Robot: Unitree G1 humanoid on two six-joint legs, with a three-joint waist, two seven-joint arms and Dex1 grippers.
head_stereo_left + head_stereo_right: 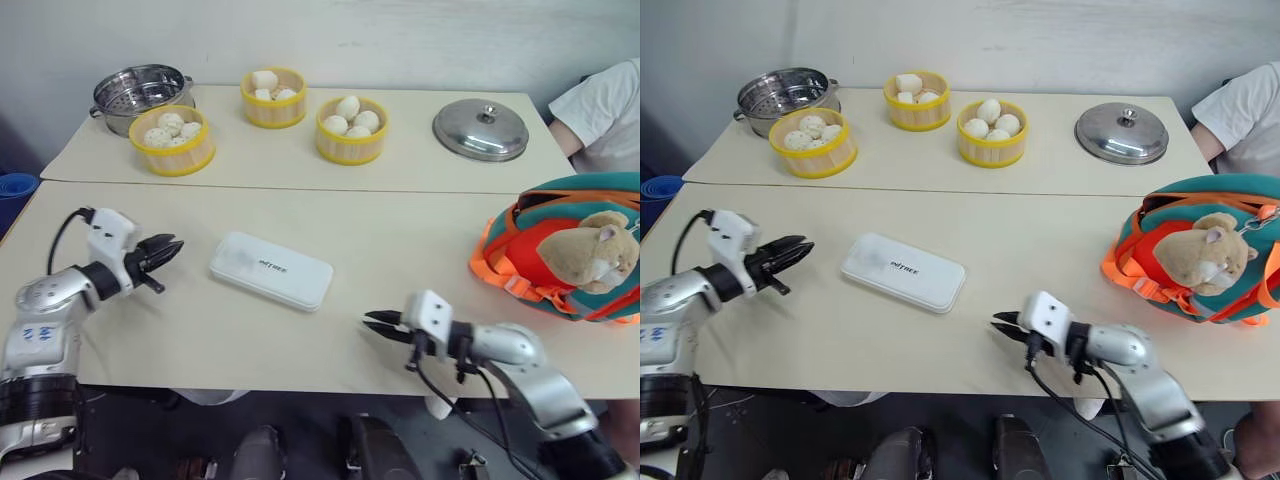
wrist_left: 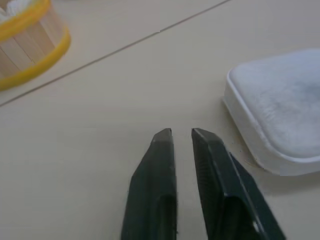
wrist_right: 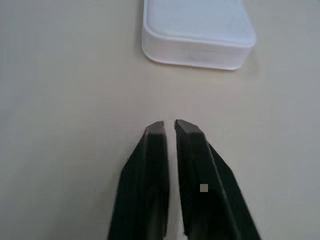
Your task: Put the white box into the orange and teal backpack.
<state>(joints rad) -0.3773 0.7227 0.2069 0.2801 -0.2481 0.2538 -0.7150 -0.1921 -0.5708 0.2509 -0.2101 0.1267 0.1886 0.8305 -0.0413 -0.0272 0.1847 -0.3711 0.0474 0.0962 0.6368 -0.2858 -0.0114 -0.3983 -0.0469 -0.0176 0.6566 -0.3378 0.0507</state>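
Note:
The white box (image 1: pixel 271 270) lies flat on the beige table (image 1: pixel 400 250) in front of me, small dark lettering on its lid. My left gripper (image 1: pixel 176 247) hovers just left of the box, shut, pointing at its end; the box's corner (image 2: pixel 272 107) shows in the left wrist view. My right gripper (image 1: pixel 368 321) is shut and empty near the table's front edge, right of the box, whose short end (image 3: pixel 197 35) lies ahead of it. The orange and teal backpack (image 1: pixel 560 245) rests at the table's right edge, a tan plush cat (image 1: pixel 590 250) on its front.
On the far table stand three yellow bamboo steamers of buns (image 1: pixel 172 138) (image 1: pixel 273 96) (image 1: pixel 351 127), a steel steamer pot (image 1: pixel 138 92) and a steel lid (image 1: pixel 481 130). A person's white sleeve (image 1: pixel 605 115) shows at the far right, behind the backpack.

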